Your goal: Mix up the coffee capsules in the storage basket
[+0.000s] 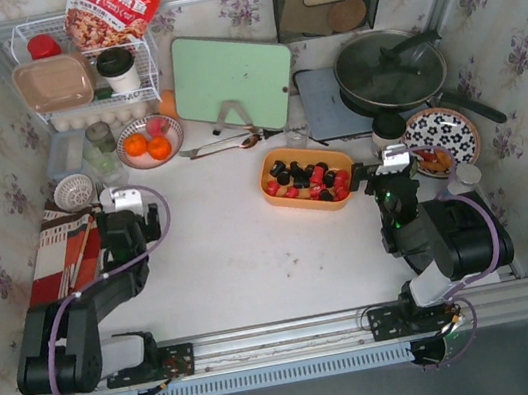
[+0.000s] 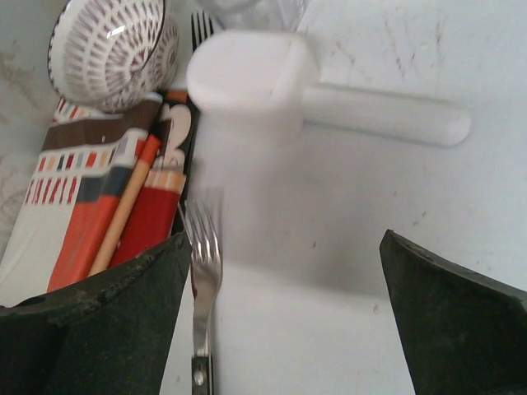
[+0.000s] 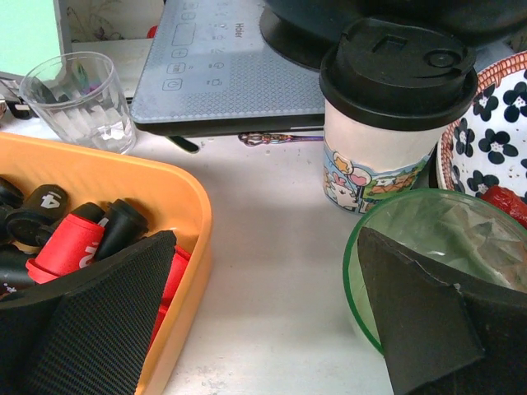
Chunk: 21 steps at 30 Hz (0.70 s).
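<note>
i see coffee capsules [image 1: 312, 179] jumbled in the storage basket [image 1: 303, 202]; my right gripper [image 3: 263, 247] hangs spread at its right end, left gripper [image 2: 284, 247] spread well to its left.

"Haier" on cooktop [image 3: 239, 78], "4" on black capsule [image 3: 43, 211]

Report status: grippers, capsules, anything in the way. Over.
Left gripper open, empty, by the fork. Right gripper open, empty, at the storage basket's end. Coffee capsules, red and black, lie in it. Lidded cup and green-rimmed bowl crowd the right.
</note>
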Each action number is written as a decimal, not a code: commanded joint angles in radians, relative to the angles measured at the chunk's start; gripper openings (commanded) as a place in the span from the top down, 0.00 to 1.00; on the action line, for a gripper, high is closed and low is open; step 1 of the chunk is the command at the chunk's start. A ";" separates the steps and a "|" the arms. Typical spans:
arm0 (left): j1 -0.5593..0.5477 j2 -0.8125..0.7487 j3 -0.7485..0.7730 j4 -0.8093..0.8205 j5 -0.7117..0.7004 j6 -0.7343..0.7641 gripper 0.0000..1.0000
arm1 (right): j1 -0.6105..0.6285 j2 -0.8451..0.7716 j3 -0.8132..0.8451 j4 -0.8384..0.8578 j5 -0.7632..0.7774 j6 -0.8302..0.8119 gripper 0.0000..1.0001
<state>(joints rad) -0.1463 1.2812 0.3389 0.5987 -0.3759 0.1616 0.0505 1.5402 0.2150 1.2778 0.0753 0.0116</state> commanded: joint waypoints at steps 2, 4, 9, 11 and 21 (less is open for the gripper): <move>0.054 0.048 0.064 0.026 0.184 0.066 0.00 | 0.000 0.000 0.005 0.012 -0.016 -0.012 0.00; 0.068 0.035 0.050 0.037 0.203 0.057 0.00 | 0.000 0.000 0.005 0.012 -0.016 -0.012 0.00; 0.098 -0.011 -0.006 0.093 0.215 0.020 0.00 | 0.000 0.001 0.005 0.011 -0.016 -0.012 0.00; 0.118 -0.040 -0.050 0.149 0.190 -0.010 0.00 | 0.000 0.001 0.005 0.012 -0.016 -0.012 0.00; 0.185 -0.058 -0.042 0.123 0.202 -0.094 0.00 | -0.001 0.001 0.003 0.012 -0.025 -0.015 0.00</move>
<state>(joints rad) 0.0200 1.2018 0.2478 0.7280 -0.1787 0.1204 0.0505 1.5402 0.2153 1.2778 0.0563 0.0021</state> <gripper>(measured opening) 0.998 1.000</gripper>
